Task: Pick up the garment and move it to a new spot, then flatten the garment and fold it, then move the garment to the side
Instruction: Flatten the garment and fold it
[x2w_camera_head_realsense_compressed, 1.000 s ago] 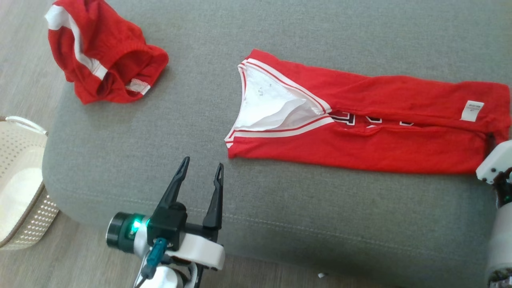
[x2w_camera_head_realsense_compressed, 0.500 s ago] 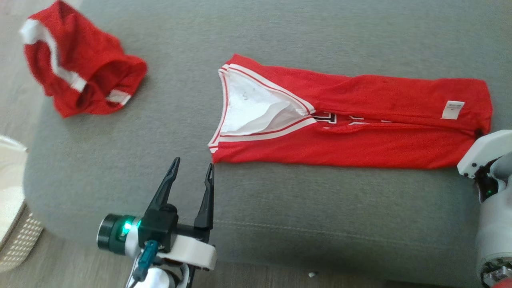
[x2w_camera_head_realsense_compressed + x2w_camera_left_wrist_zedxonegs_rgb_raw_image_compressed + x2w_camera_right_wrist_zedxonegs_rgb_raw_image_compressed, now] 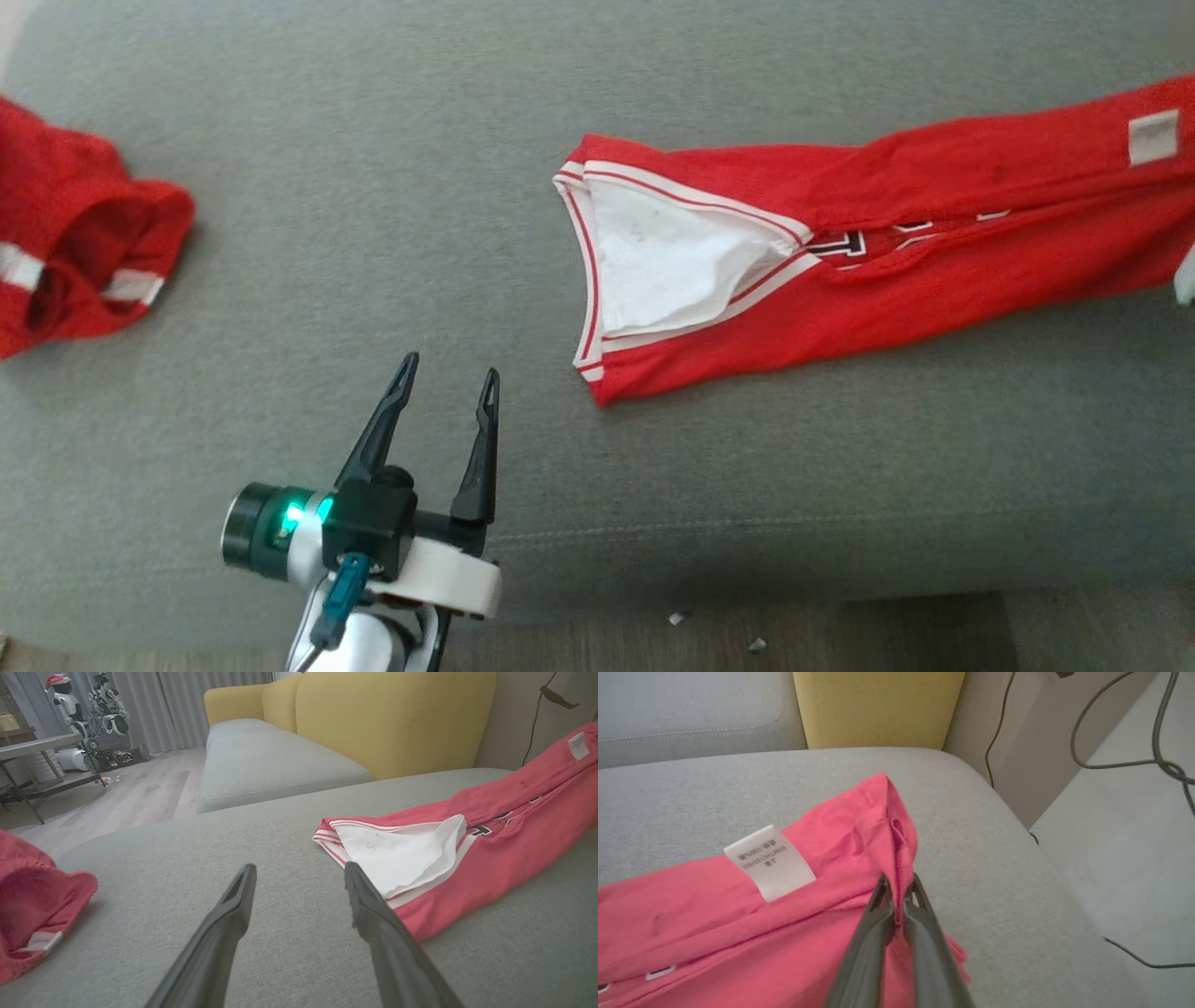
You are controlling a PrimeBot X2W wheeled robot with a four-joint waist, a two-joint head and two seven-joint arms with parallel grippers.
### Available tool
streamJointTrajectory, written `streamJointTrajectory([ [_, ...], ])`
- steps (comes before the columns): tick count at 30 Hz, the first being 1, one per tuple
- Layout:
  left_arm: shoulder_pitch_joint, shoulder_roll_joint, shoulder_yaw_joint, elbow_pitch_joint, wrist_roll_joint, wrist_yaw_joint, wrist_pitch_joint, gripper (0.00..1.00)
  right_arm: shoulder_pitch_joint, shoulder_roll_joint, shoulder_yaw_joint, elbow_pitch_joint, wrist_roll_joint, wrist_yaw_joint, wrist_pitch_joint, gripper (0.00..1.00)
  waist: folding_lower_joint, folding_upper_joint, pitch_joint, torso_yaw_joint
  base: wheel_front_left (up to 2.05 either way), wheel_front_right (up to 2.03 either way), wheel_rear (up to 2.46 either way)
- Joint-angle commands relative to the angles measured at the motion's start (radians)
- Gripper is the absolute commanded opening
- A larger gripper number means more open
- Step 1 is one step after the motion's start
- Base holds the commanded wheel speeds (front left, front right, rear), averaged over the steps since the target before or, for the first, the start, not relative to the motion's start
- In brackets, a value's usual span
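The garment [image 3: 934,271], one of two red pieces on the grey cushion [image 3: 373,187], lies long and folded, its labelled end pinched in my right gripper [image 3: 898,880], my left gripper [image 3: 448,368] gaping empty near its collar.

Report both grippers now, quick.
Left gripper: open, holding nothing.
Right gripper: closed on the end of the red shirt.

- White tag [image 3: 769,862] on the garment [image 3: 691,924]: small dark print, upside down, too blurred to read.
- Black-and-white block lettering [image 3: 837,245] just beside the garment's neck opening [image 3: 667,266]: mostly folded under, unreadable.
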Motion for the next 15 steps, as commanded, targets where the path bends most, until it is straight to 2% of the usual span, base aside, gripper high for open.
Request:
streamJointTrajectory([
  [1,-0.034,0.002,0.038,-0.022,0.007,-0.003,-0.012,1.0,-0.033,-0.013,0.055,-0.064,0.028,-0.001,0.025,0.0,0.0,-0.0001,0.0,-0.016,0.0,0.0,0.0],
  [7,-0.036,-0.012,0.042,0.001,0.013,-0.017,-0.012,1.0,0.02,0.025,0.256,-0.216,0.132,-0.001,0.138,0.0,0.0,-0.0001,-0.014,-0.02,0.0,0.0,0.0],
  [15,-0.04,-0.03,0.048,0.015,0.018,-0.034,-0.012,1.0,0.159,0.045,0.502,-0.523,0.302,-0.001,0.289,0.0,0.0,-0.0001,-0.041,0.029,0.0,0.0,0.0],
])
